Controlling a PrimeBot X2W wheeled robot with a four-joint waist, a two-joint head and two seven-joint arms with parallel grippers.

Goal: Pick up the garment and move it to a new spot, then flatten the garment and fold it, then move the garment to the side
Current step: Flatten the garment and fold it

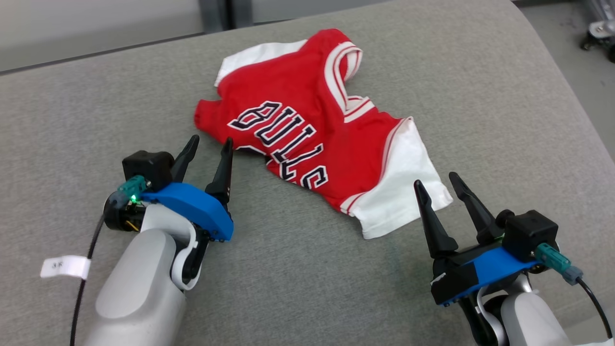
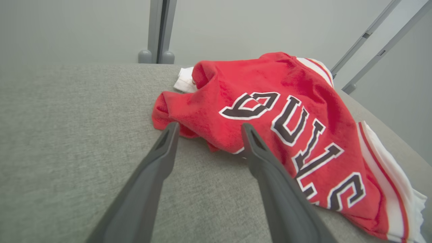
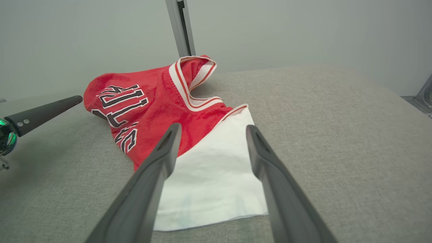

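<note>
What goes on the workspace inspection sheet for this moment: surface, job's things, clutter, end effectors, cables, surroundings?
Surface: grey fabric pad, rounded corner.
Job's things: red and white shirt, rumpled, lettering up, not folded.
Clutter: nothing seen.
End effectors: left end effector open, at the shirt's red edge; right end effector open, close to the white sleeve; neither grips anything.
Cables: black cable with a white tag beside the left arm; second cable at the right wrist.
Surroundings: grey wall, metal post.
</note>
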